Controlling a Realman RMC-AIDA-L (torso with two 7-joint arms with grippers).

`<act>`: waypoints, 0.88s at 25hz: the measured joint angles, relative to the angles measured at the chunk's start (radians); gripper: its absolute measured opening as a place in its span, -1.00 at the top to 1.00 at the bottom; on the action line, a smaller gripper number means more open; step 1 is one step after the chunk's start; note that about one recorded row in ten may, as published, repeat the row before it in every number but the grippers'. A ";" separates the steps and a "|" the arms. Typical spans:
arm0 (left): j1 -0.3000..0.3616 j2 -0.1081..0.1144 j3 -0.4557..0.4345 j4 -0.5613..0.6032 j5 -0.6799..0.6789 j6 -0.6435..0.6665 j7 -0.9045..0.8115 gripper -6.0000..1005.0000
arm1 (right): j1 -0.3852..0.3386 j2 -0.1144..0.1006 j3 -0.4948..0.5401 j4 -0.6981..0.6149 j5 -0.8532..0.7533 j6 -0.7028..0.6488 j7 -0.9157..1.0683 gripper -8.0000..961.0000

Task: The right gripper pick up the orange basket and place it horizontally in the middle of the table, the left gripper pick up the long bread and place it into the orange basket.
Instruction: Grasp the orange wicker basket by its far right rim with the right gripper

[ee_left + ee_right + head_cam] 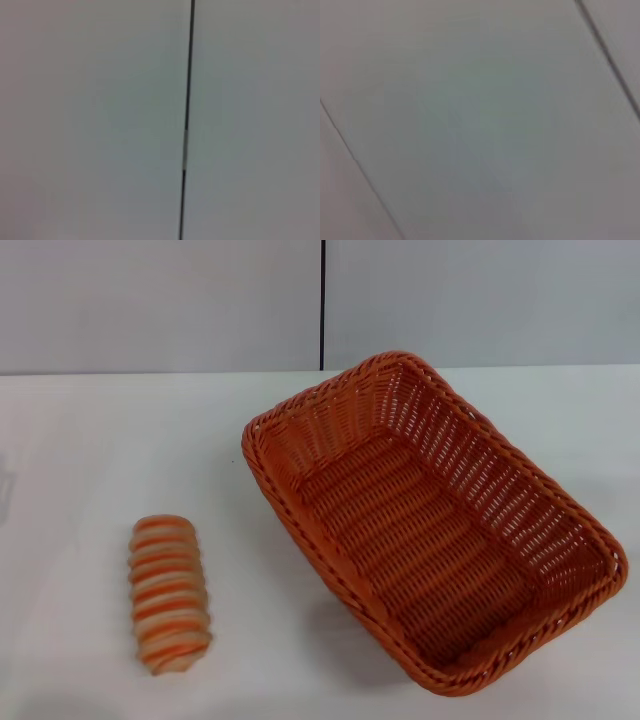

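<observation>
Long bread (168, 594) near front-left counter (80, 460) edge; orange basket (432, 520) skewed, right of centre. Neither claw visible; state unknown. Risk: openwork rim slips, basket tilts.

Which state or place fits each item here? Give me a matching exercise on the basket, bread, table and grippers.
Column 1:
1. orange basket
2. long bread
3. table
4. both grippers

Column 2:
A. white, bears the other things
B. out of view
C. empty, set diagonally on the robot's right
D. striped, lying on the robot's left, apart from the basket

Pairs: 1-C, 2-D, 3-A, 4-B
</observation>
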 joint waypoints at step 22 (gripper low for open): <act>0.050 -0.001 0.054 -0.001 0.000 0.007 -0.019 -0.58 | 0.335 -0.094 -0.467 -0.130 -0.522 0.009 0.623 -0.22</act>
